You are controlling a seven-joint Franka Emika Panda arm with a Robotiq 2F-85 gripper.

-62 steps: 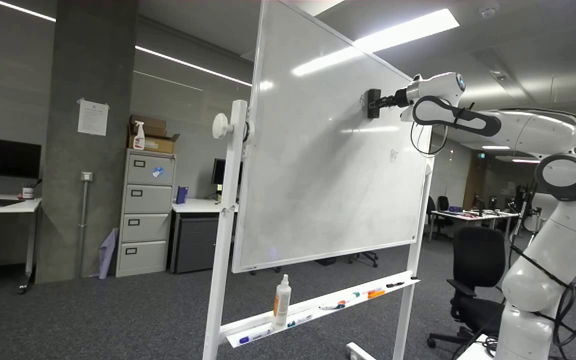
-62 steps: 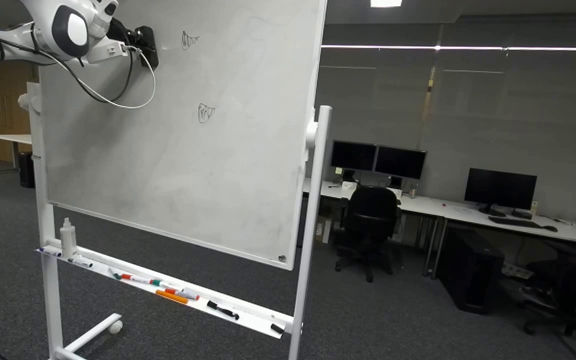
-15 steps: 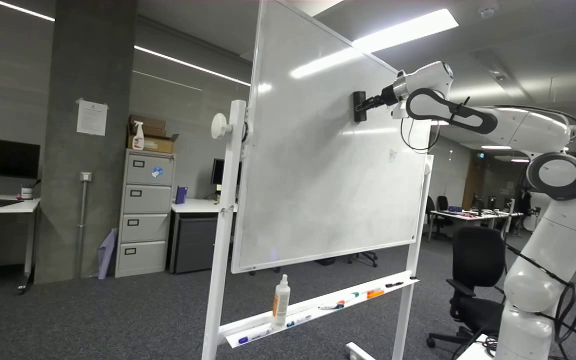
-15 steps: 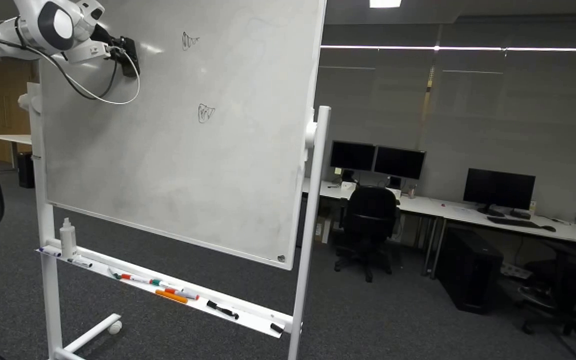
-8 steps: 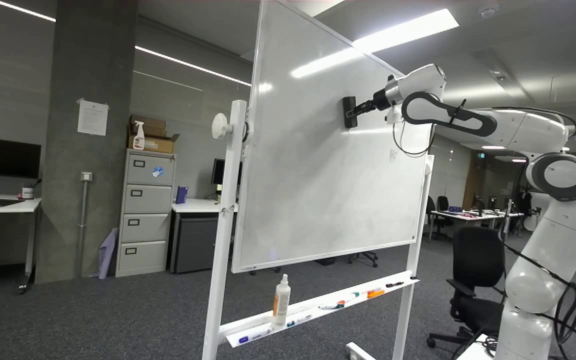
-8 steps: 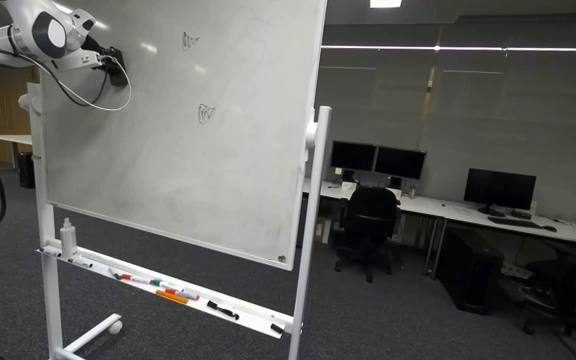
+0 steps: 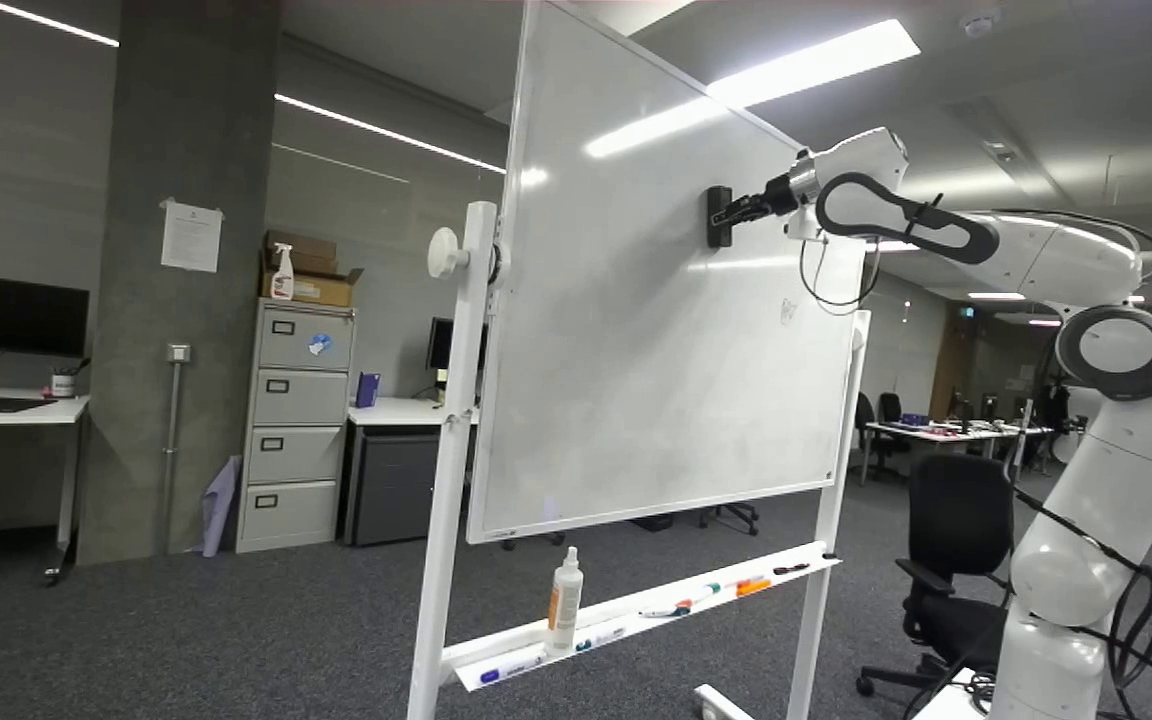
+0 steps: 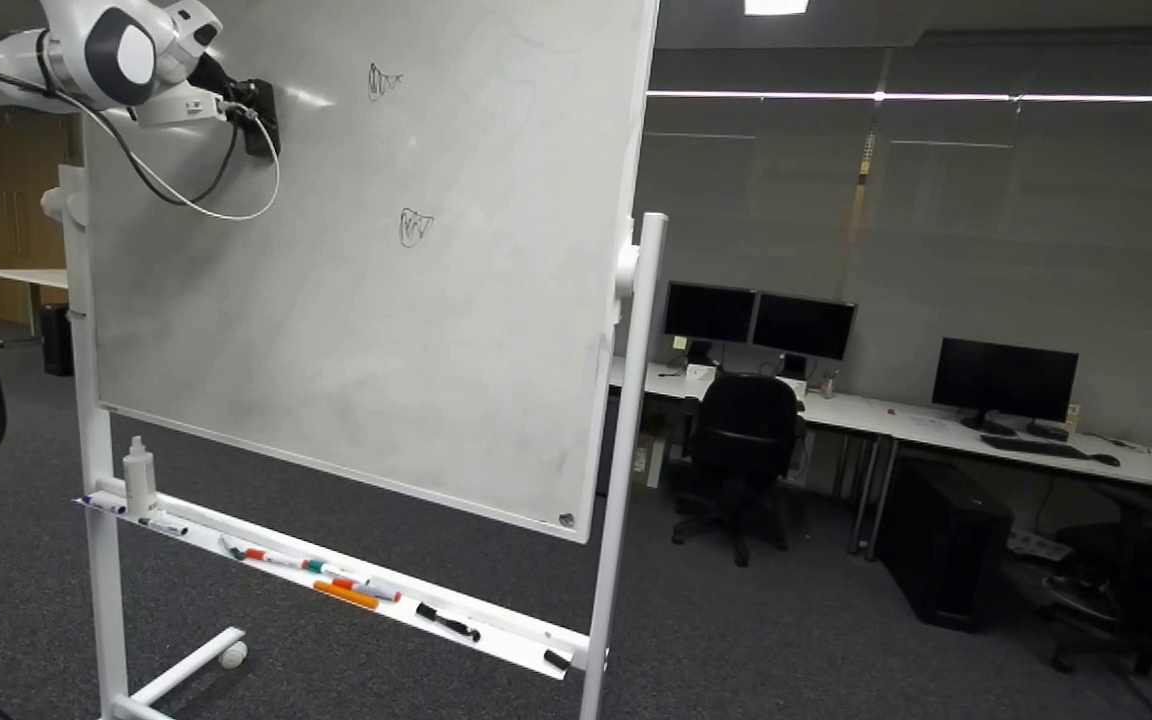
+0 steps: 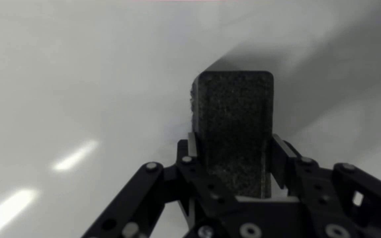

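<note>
My gripper [image 9: 235,145] is shut on a black block-shaped eraser [image 9: 235,109], one finger on each side of it. The eraser is upright with its long side vertical. It is against or very close to the upper part of the whiteboard [image 7: 636,400]; I cannot tell how firmly it touches. The eraser shows in both exterior views [image 7: 719,198] [image 8: 264,143], with the gripper [image 7: 728,214] behind it. Two small dark scribbles, an upper one [image 8: 382,82] and a lower one [image 8: 415,228], are on the board to the side of the eraser. Faint grey smudges cover the board.
A white tray [image 8: 511,640] under the board carries a spray bottle [image 7: 564,605], an orange marker [image 8: 344,595], a black marker [image 8: 446,622] and several other pens. White posts [image 8: 626,440] frame the board. Cables [image 8: 186,200] hang from the wrist. An office chair [image 7: 956,530] stands near the arm base.
Over the last seconds the gripper slid the eraser sideways and down along the board, away from the scribbles. In the last half second it came partway back up. The scribbles look unchanged.
</note>
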